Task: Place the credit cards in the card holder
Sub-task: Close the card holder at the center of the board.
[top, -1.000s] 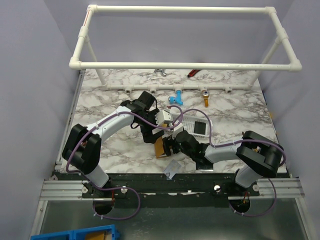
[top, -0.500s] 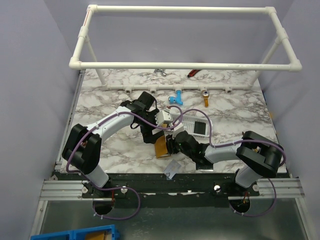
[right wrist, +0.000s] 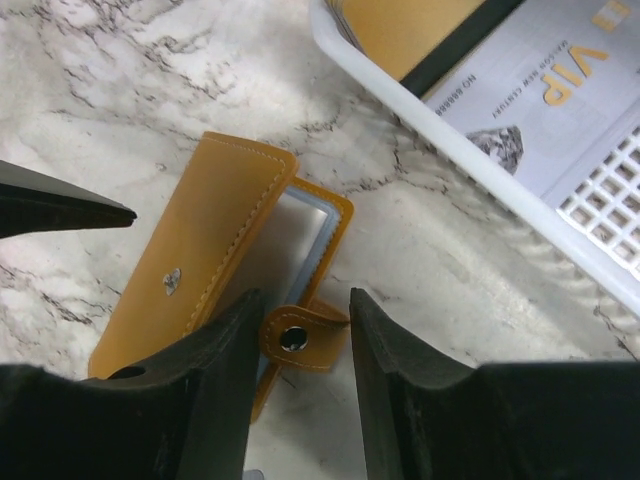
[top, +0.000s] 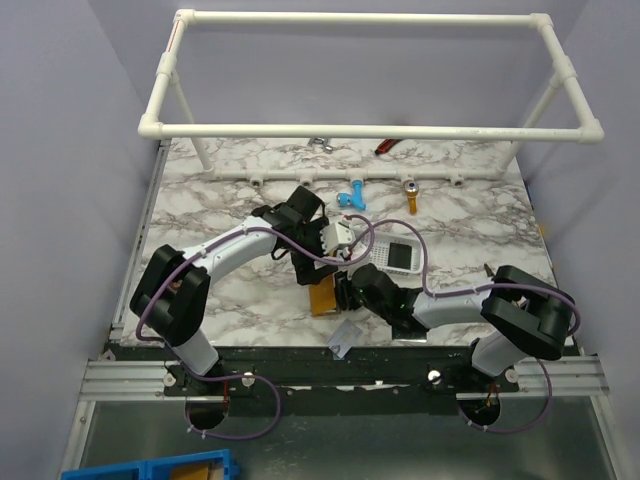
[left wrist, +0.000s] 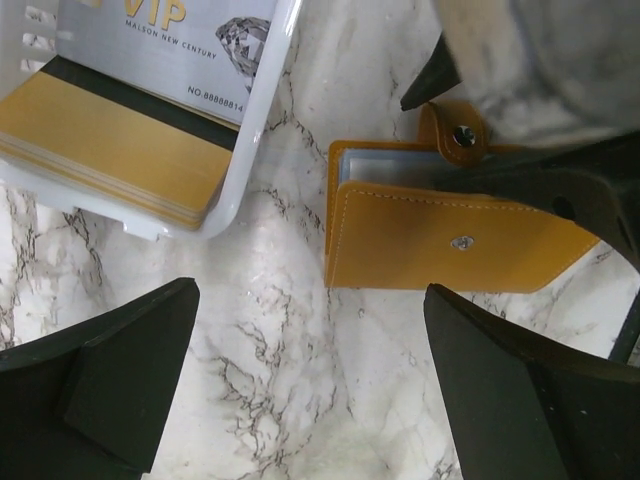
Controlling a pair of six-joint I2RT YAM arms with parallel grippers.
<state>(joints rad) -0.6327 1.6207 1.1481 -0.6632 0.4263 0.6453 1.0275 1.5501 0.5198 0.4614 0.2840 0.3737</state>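
The orange-brown card holder (top: 322, 297) (left wrist: 450, 240) (right wrist: 200, 280) lies on the marble, its cover slightly ajar and its snap tab (right wrist: 300, 340) sticking out. My right gripper (right wrist: 305, 300) (top: 343, 290) straddles that tab, partly closed. The left finger touches the tab and a gap shows at the right finger. My left gripper (left wrist: 310, 290) (top: 312, 270) hangs wide open over bare marble just short of the holder. A silvery VIP credit card (left wrist: 170, 40) (right wrist: 540, 90) and a gold one (left wrist: 110, 150) (right wrist: 400, 30) lie in the white mesh basket (left wrist: 255, 130) (right wrist: 480, 170) (top: 395, 255).
A small pale card-like piece (top: 344, 337) lies at the table's near edge. Along the back are a blue fitting (top: 351, 198), a brass-coloured piece (top: 410, 200) and a red tool (top: 385, 146). A white pipe frame (top: 370, 130) spans overhead.
My right gripper's jaws have narrowed around the holder's snap tab. My left arm has shifted right, toward the basket and the holder.
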